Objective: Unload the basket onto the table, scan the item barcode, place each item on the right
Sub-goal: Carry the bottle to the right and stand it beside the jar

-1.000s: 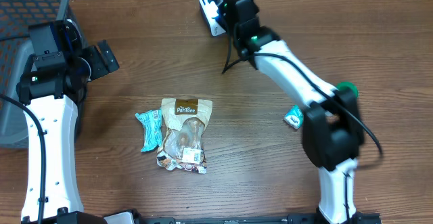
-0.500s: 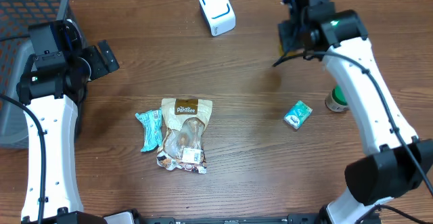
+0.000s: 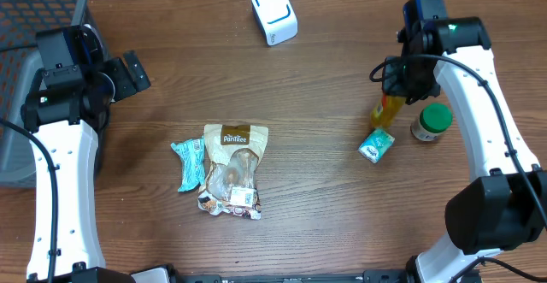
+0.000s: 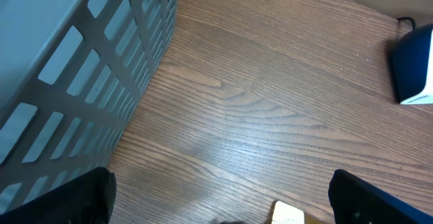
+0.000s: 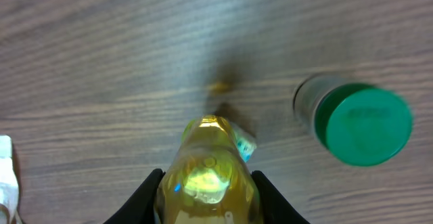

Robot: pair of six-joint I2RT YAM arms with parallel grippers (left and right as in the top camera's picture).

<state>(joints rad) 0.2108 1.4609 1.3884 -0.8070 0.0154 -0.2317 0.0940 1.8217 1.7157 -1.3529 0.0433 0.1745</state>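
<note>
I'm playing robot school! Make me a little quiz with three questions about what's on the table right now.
1. Pick one: what is the right gripper holding?
A) a red apple
B) the yellow plastic bottle
C) a silver spoon
2. True or false: the green-lidded jar lies inside the grey plastic basket.
3. Fill the gap: the left gripper holds nothing, and its fingers are wide ____.
Key: 1 B; 2 false, it stands on the wooden table; 3 open.

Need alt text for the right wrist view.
Looking down, the jaws grip a yellow bottle from both sides, with a wooden table beneath. A green-lidded jar stands to the right, and a corner of a teal packet peeks out behind the bottle.
</note>
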